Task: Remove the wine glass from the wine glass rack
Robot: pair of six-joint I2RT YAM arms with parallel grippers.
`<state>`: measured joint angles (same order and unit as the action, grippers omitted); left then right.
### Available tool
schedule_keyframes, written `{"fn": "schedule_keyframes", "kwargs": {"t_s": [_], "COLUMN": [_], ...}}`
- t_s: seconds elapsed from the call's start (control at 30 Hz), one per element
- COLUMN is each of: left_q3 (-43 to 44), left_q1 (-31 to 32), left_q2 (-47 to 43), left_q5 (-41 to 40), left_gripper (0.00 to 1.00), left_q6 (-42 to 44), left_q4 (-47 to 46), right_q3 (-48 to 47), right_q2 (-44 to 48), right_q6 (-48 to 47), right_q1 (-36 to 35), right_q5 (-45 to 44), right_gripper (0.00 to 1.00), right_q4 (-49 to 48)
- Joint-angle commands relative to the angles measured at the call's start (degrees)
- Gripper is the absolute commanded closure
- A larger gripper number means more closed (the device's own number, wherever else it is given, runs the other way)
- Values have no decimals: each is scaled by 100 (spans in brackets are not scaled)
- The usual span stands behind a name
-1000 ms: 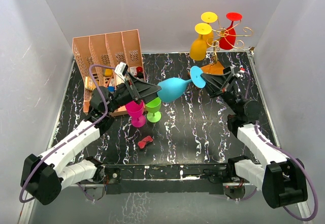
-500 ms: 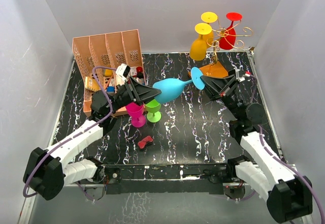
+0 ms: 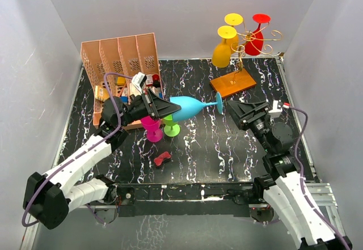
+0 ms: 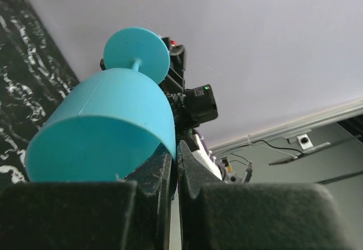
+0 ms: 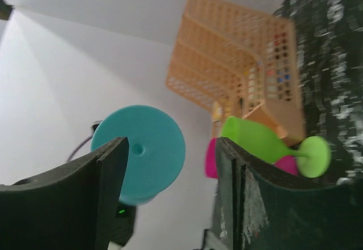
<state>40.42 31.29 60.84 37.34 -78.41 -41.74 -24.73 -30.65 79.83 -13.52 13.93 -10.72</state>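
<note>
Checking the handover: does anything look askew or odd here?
The turquoise wine glass lies sideways in mid-air, pinched only at its bowl rim by the left claw; the right claw is open near its foot.

Peach slotted file organiser [image 3: 122, 57] standing back-left on the black marbled table [image 3: 215, 148], magenta goblet [image 3: 152, 127] just beside a lime-green goblet [image 3: 171, 126] out front, small red piece [image 3: 163, 159] lying nearer.
</note>
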Motion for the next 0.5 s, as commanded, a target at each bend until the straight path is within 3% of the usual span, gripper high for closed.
{"fn": "schedule_keyframes", "kwargs": {"t_s": [0.0, 0.23, 0.47], "left_q3": [652, 1492, 1635], "left_q1": [-17, -9, -15], "left_q2": [-521, -854, -1431], "left_q5": [5, -343, -626], "left_gripper": [100, 100, 100], "left_q6": [1196, 2804, 3471], "left_q4": [1774, 4641, 6605], "right_q3": [-54, -564, -703], "right_q2": [627, 820, 407], "right_q6": [-1460, -2836, -3088], "right_q1": [-22, -18, -12], "right_q5": [-1617, -3472, -4060], "right_gripper": [29, 23, 21], "right_q4": [1916, 3231, 3192]}}
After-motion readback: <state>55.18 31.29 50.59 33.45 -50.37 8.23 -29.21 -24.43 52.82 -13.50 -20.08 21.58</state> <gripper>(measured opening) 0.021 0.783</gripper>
